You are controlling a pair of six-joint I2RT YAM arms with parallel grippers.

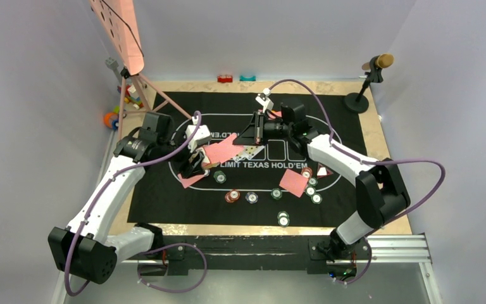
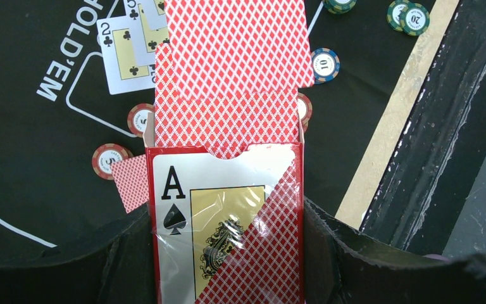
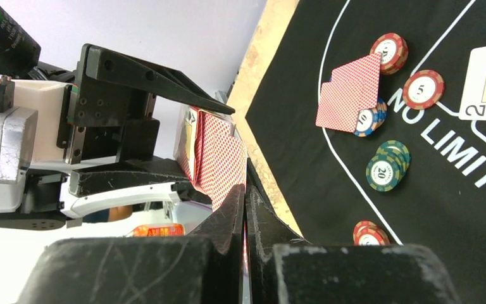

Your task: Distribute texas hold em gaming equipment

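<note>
The left end effector (image 2: 223, 231) grips the card box (image 2: 228, 183) over the mat's (image 1: 164, 196) nine o'clock side, with red-backed cards (image 2: 234, 50) poking out toward three o'clock. The right end effector (image 3: 245, 209) is clenched, apparently on the top card's (image 3: 221, 164) edge. Best to pull straight toward three o'clock, slowly, so one card slides free.

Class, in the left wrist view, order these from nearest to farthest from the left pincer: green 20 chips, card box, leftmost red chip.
1. Card box: gripped in the left pincer, bottom centre.
2. Leftmost red chip: just beyond, on the left.
3. Green 20 chips: far top right.
</note>
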